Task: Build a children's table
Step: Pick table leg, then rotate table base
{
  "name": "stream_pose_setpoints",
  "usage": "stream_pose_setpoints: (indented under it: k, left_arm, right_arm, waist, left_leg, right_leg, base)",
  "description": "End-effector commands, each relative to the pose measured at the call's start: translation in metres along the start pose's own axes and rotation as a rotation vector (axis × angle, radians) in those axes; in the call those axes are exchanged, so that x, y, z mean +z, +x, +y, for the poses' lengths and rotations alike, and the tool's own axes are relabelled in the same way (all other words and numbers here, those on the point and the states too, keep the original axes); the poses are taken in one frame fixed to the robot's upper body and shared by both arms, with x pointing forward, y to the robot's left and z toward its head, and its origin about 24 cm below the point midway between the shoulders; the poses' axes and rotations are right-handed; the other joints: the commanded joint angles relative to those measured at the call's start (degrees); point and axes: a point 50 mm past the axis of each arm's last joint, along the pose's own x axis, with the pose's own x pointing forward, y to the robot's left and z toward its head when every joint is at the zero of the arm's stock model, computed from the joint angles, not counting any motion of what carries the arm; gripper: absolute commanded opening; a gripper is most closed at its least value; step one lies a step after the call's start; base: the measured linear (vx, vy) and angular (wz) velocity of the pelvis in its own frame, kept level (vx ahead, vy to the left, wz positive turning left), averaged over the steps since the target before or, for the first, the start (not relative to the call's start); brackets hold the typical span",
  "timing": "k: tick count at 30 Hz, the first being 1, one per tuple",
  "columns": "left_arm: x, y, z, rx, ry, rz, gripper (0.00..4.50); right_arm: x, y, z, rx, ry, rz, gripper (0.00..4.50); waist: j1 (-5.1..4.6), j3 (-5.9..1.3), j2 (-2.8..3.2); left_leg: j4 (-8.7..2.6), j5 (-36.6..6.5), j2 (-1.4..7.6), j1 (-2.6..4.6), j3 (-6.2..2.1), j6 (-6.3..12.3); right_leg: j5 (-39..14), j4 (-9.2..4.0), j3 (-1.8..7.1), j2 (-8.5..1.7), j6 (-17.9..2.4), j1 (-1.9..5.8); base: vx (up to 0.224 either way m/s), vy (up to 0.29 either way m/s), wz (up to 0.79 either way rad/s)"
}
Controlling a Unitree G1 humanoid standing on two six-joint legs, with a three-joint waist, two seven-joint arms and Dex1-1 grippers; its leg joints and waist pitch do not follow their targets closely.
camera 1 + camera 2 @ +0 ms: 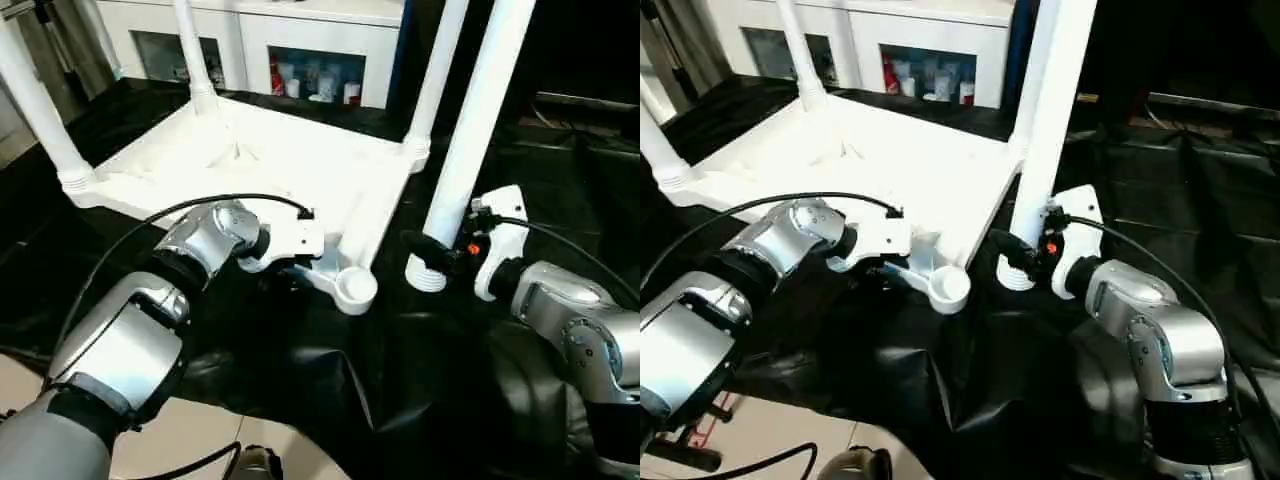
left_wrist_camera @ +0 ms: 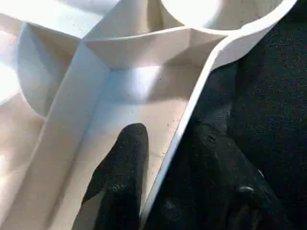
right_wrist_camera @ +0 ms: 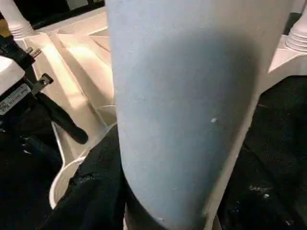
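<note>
The white tabletop (image 1: pixel 260 160) lies upside down on the black cloth, ribs showing. Three white legs stand in its sockets: one at the left (image 1: pixel 35 100), one at the back (image 1: pixel 195 55) and one at the right (image 1: pixel 435 70). The near corner socket (image 1: pixel 355 287) is empty. My left gripper (image 2: pixel 170 134) straddles the tabletop's near rim beside that socket, one finger (image 2: pixel 124 163) inside the rim and the other outside, closed against it. Just right of the empty socket, my right gripper (image 1: pixel 430 255) is shut on the lower end of a loose leg (image 1: pixel 470 150), which is held up off the cloth.
A white cabinet (image 1: pixel 315 75) with bottles on a shelf stands behind the table. The black cloth (image 1: pixel 300 400) hangs over the near edge, with pale floor (image 1: pixel 200 430) below. Black cables run along both forearms.
</note>
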Motion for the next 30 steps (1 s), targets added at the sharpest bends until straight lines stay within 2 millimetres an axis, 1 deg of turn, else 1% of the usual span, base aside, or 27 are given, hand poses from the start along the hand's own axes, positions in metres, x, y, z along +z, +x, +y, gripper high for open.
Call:
stream_pose_setpoints:
  k: [1,3,6,8,10,12,13,15,16,17,18,20,22,24,25,26,27,28,29,30]
  left_arm:
    - [-0.006,0.003,-0.006,-0.089,-0.04,0.043,1.45]
    - [-0.006,0.004,-0.007,-0.102,-0.045,0.045,1.41]
    - [-0.01,0.007,-0.01,-0.119,-0.066,0.078,1.02]
    - [-0.012,0.007,-0.01,-0.109,-0.08,0.098,0.98]
    - [-0.013,0.007,-0.01,-0.103,-0.102,0.099,0.8]
    - [-0.01,0.009,-0.01,-0.08,-0.152,0.054,0.73]
    - [-0.007,0.011,-0.01,-0.066,-0.193,0.004,0.67]
    - [-0.004,0.013,-0.01,-0.061,-0.229,-0.041,0.6]
    - [0.0,0.018,-0.012,-0.044,-0.292,-0.107,0.55]
    - [0.002,0.021,-0.013,-0.032,-0.335,-0.145,0.53]
    - [0.002,0.021,-0.013,-0.032,-0.335,-0.145,0.46]
    - [0.007,0.026,-0.014,0.009,-0.413,-0.208,0.41]
    - [0.01,0.028,-0.016,0.025,-0.425,-0.235,0.34]
    - [0.012,0.03,-0.018,0.035,-0.426,-0.251,0.24]
    - [0.019,0.033,-0.023,0.075,-0.426,-0.308,0.21]
    - [0.022,0.035,-0.026,0.087,-0.422,-0.332,0.13]
    - [0.022,0.035,-0.026,0.087,-0.422,-0.332,0.07]
    - [0.027,0.036,-0.029,0.106,-0.402,-0.37,0.03]
    - [0.03,0.036,-0.03,0.116,-0.383,-0.395,0.03]
    - [0.03,0.036,-0.031,0.117,-0.38,-0.399,0.0]
  right_arm:
    - [0.008,-0.002,0.001,0.009,-0.049,-0.03,1.93]
    - [0.008,-0.001,0.0,0.009,-0.054,-0.026,1.93]
    - [0.007,0.0,0.001,0.015,-0.076,-0.013,1.93]
    - [0.006,0.0,0.002,0.021,-0.08,-0.01,1.93]
    - [0.006,0.001,0.002,0.025,-0.085,-0.008,1.93]
    - [0.006,0.001,0.002,0.026,-0.085,-0.009,1.93]
    - [0.006,0.002,0.003,0.027,-0.076,-0.013,1.93]
    - [0.005,0.002,0.003,0.029,-0.063,-0.019,1.93]
    - [0.005,0.002,0.004,0.03,-0.059,-0.02,1.93]
    - [0.004,0.002,0.004,0.029,-0.054,-0.019,1.93]
    - [0.004,0.002,0.004,0.029,-0.054,-0.019,1.93]
    - [0.002,0.002,0.004,0.026,-0.04,-0.019,1.93]
    - [0.001,0.002,0.003,0.024,-0.034,-0.019,1.93]
    - [0.0,0.003,0.002,0.016,-0.028,-0.019,1.93]
    - [-0.001,0.003,0.0,-0.006,-0.006,-0.019,1.93]
    - [-0.002,0.004,-0.001,-0.015,0.001,-0.019,1.93]
    - [-0.002,0.004,-0.001,-0.015,0.001,-0.019,1.93]
    - [-0.003,0.004,-0.001,-0.024,0.002,-0.018,1.93]
    - [-0.003,0.005,-0.002,-0.027,0.001,-0.016,1.93]
    - [-0.003,0.005,-0.002,-0.028,0.001,-0.016,1.93]
  waist:
    - [0.19,-4.92,-0.24]
    - [0.19,-4.92,-0.23]
    - [0.24,-4.92,-0.34]
    - [0.2,-4.8,-0.47]
    - [0.11,-4.63,-0.47]
    - [0.09,-4.5,-0.51]
    - [0.11,-4.5,-0.68]
    - [0.09,-4.6,-0.73]
    - [0.03,-4.69,-0.68]
    - [-0.02,-4.62,-0.65]
    - [-0.1,-4.7,-0.77]
    - [-0.22,-4.8,-0.83]
    - [-0.47,-4.76,-0.8]
    - [-0.52,-4.82,-0.79]
    - [-0.82,-4.72,-1.03]
    - [-0.89,-4.75,-0.9]
    - [-1.06,-4.6,-0.84]
    - [-0.97,-4.69,-0.97]
    - [-1.03,-4.57,-0.96]
    - [-1.02,-4.56,-0.93]
  left_leg:
    - [-4.46,-19.68,2.27,2.26,-1.02,-1.8]
    - [-4.4,-19.41,2.27,2.25,-0.97,-1.63]
    - [-4.38,-19.46,2.31,2.29,-0.96,-1.18]
    - [-4.49,-19.87,2.37,2.31,-0.97,-1.2]
    - [-4.56,-20.83,2.29,2.27,-1.06,-1.47]
    - [-4.61,-21.88,2.27,2.44,-1.05,-1.69]
    - [-4.56,-22.23,2.19,2.56,-1.07,-1.72]
    - [-4.58,-21.37,2.21,2.51,-1.04,-1.42]
    - [-4.6,-20.84,2.25,2.43,-1.03,-1.27]
    - [-4.6,-20.73,2.19,2.28,-1.04,-1.17]
    - [-4.61,-20.67,2.24,2.36,-0.98,-1.11]
    - [-4.47,-20.15,2.16,2.37,-0.91,-0.62]
    - [-4.48,-19.47,2.07,2.13,-0.9,-0.05]
    - [-4.42,-19.29,2.03,2.22,-0.87,0.05]
    - [-4.6,-19.36,2.26,2.15,-0.92,0.06]
    - [-4.58,-19.19,2.35,2.11,-0.97,0.15]
    - [-4.56,-19.8,2.24,2.18,-0.86,0.29]
    - [-4.5,-20.34,2.3,2.55,-0.8,0.09]
    - [-4.6,-20.34,2.22,2.36,-0.87,0.08]
    - [-4.64,-20.48,2.21,2.32,-0.85,-0.02]
  right_leg:
    - [-15.15,-4.38,2.57,-3.41,-13.14,2.7]
    - [-14.66,-4.37,2.6,-3.43,-13.44,2.7]
    - [-14.73,-4.36,2.58,-3.43,-13.81,2.72]
    - [-15.86,-4.52,2.57,-3.41,-13.53,2.65]
    - [-18.29,-4.73,2.56,-3.56,-12.92,2.77]
    - [-20.23,-4.96,2.56,-3.58,-12.41,2.69]
    - [-22.26,-5.27,2.56,-3.7,-11.9,2.77]
    - [-22.22,-5.27,2.57,-3.68,-12.02,2.87]
    - [-21.13,-5.06,2.58,-3.55,-12.26,2.9]
    - [-20.74,-5.01,2.53,-3.54,-12.51,2.94]
    - [-20.35,-4.98,2.54,-3.48,-12.68,2.94]
    - [-19.59,-4.92,2.52,-3.38,-13.09,2.9]
    - [-19.13,-5.01,2.46,-3.22,-12.95,2.95]
    - [-19.39,-5.11,2.48,-3.21,-12.65,2.89]
    - [-19.76,-5.03,2.46,-3.2,-12.52,2.97]
    - [-19.47,-4.94,2.49,-3.28,-12.7,2.99]
    - [-20.89,-5.27,2.43,-3.14,-12.44,2.69]
    - [-22.27,-5.54,2.5,-3.15,-11.77,2.47]
    - [-22.69,-5.53,2.45,-3.07,-11.41,2.55]
    - [-22.97,-5.56,2.46,-2.98,-11.03,2.51]
  base:
    - [0.0,0.0,0.0]
    - [0.0,0.0,0.0]
    - [0.0,0.0,0.0]
    - [0.0,0.0,0.0]
    - [0.0,0.0,0.0]
    - [0.0,0.0,0.0]
    - [0.0,0.0,0.0]
    - [0.0,0.0,0.0]
    - [0.0,0.0,0.0]
    - [0.0,0.0,0.0]
    - [0.0,0.0,0.0]
    - [0.0,0.0,0.0]
    - [0.0,0.0,0.0]
    - [0.0,0.0,0.0]
    - [0.0,0.0,0.0]
    - [0.0,0.0,0.0]
    - [0.0,0.0,0.0]
    - [0.0,0.0,0.0]
    - [0.0,0.0,0.0]
    - [0.0,0.0,0.0]
